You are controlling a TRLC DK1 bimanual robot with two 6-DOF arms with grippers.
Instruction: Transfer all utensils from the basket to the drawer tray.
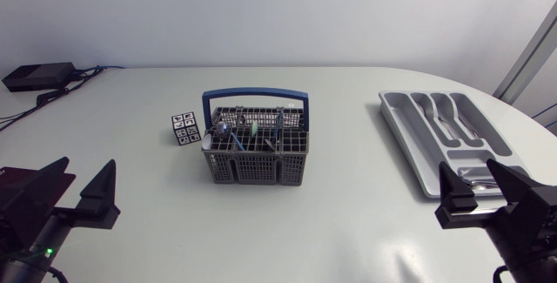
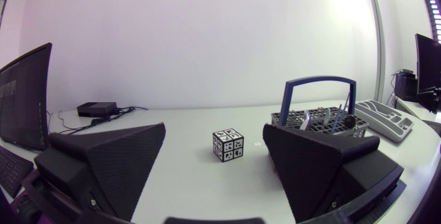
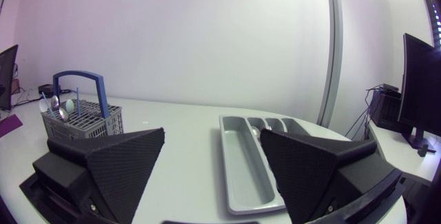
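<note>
Utensils (image 1: 248, 131) stand upright in the basket (image 1: 256, 168), mid-table, toward two o'clock from the left gripper (image 1: 85, 174), which looks nearer. The right gripper (image 1: 470, 174) sits by the tray (image 1: 403, 124). Both jaws gape, empty.

Wide gap between basket (image 1: 256, 168) and tray (image 1: 407, 133), handle (image 1: 255, 94) arching over utensils (image 1: 228, 131)

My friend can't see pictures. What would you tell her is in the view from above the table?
A grey basket with a blue handle stands mid-table, utensils upright in it. A black-and-white cube sits beside it; a grey drawer tray lies off to its right. The left gripper and right gripper are open and empty.
</note>
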